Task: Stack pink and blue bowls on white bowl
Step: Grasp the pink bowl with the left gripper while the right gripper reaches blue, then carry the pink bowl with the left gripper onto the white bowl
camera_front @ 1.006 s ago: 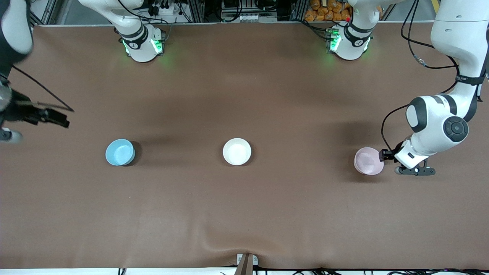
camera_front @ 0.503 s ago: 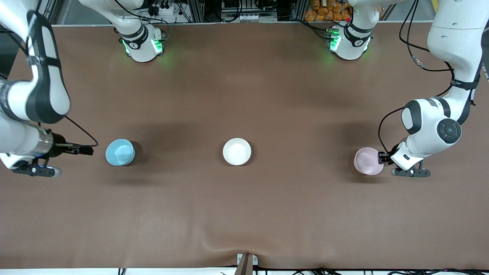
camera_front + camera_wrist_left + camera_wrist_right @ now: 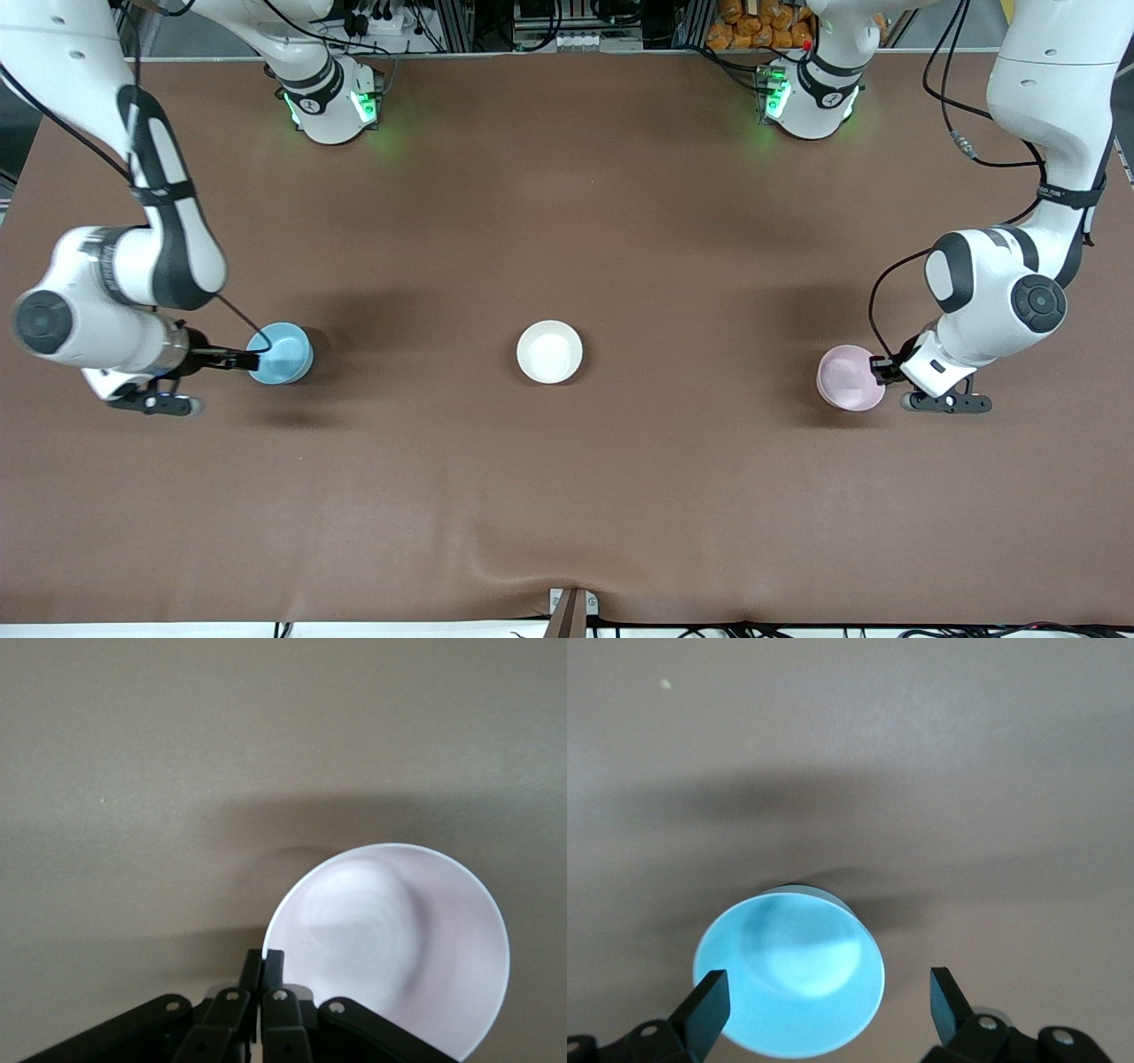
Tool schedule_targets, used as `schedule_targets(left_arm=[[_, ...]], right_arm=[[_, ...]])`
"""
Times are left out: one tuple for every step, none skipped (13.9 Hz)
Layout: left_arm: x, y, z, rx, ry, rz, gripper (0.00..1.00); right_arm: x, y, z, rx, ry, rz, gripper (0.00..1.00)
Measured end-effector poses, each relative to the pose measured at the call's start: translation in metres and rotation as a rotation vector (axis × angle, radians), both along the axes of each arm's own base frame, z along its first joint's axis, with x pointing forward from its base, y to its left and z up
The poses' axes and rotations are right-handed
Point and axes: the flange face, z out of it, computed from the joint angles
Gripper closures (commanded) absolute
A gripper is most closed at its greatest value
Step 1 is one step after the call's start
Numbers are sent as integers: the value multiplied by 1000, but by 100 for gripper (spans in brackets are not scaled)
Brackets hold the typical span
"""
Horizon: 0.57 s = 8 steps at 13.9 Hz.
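The white bowl point(image 3: 549, 352) sits at the table's middle. The pale pink bowl point(image 3: 849, 378) is toward the left arm's end. My left gripper point(image 3: 877, 368) is shut on its rim, as the left wrist view shows point(image 3: 263, 962), with the pink bowl point(image 3: 394, 943) just past the fingers. The sky blue bowl point(image 3: 282, 353) is toward the right arm's end. My right gripper point(image 3: 251, 358) is open above its rim. In the right wrist view the blue bowl point(image 3: 790, 981) lies partly between the spread fingers of the right gripper point(image 3: 826, 1003), nearer one finger point(image 3: 709, 1003).
The brown table mat point(image 3: 567, 496) holds nothing but the three bowls, which stand in one row. The arm bases point(image 3: 332, 102) stand along the edge farthest from the front camera. A small bracket point(image 3: 571, 607) is at the nearest edge.
My right arm has swung in from the table's end and brought its open gripper to above the blue bowl. My left gripper and the pink bowl have shifted slightly toward the middle.
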Motion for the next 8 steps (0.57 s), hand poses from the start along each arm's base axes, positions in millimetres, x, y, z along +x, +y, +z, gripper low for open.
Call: schedule_targets(left_arm=[[3,-8,6,-16,-11,0,100],[5,-19,15,-39,-19,3,100],[9,-32,27,-69,-19,8,100],[13,-46,42,-96,-9,17,100],[18,-61,58,-112,6,34,100],[23,-78,76,-125,20,55,100],[28,-97,93,-135,31,76,100],[31,-120,107,-142,41,98,100]], right_arm=[[-7,1,-13,0,-4,1,0],[-12,1,-23,0,-5,2,0],[-15,2,-31,1,-2,2,0],[-17,2,-37,1,-1,2,0],[-19,2,-42,1,0,2,0],[-20,2,-46,1,2,2,0],[-21,2,-49,1,6,2,0],[-22,1,-52,1,10,1,0]])
